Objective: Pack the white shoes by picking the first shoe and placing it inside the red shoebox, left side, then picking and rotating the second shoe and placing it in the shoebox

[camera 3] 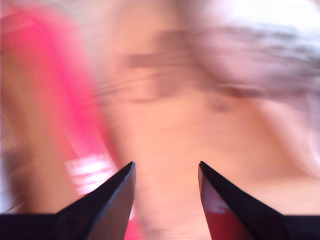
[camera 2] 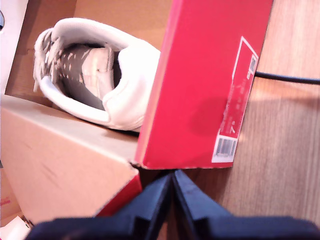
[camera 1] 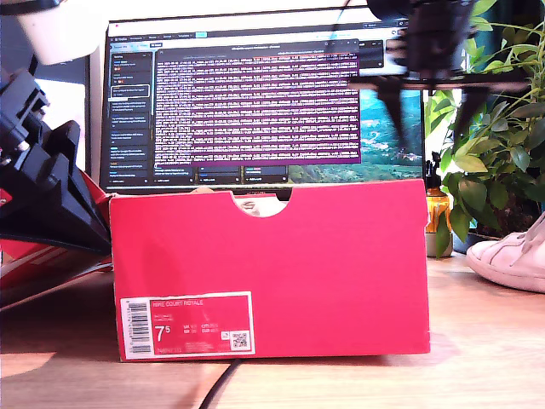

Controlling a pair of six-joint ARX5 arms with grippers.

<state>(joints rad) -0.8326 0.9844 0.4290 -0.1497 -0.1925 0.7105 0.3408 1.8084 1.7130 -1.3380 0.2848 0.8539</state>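
Observation:
The red shoebox [camera 1: 272, 273] stands mid-table with its size label facing the exterior camera. One white shoe [camera 2: 115, 75] lies inside it, seen over the box's labelled end [camera 2: 200, 85]. The other white shoe [camera 1: 515, 256] rests on the table at the exterior view's right edge. My first gripper [camera 2: 172, 180] is shut and empty, just outside the box's corner by the lid; its arm [camera 1: 47, 192] is at the exterior view's left. My second gripper [camera 3: 166, 172] is open and empty, blurred, high above the box's right end [camera 1: 432, 111] in the exterior view.
The open lid [camera 1: 43, 264] leans beside the box at the exterior view's left. A monitor [camera 1: 255, 94] stands behind the box, with a leafy plant [camera 1: 502, 128] and an orange bottle [camera 1: 437, 213] at the back right. A black cable [camera 2: 285, 77] crosses the wooden table.

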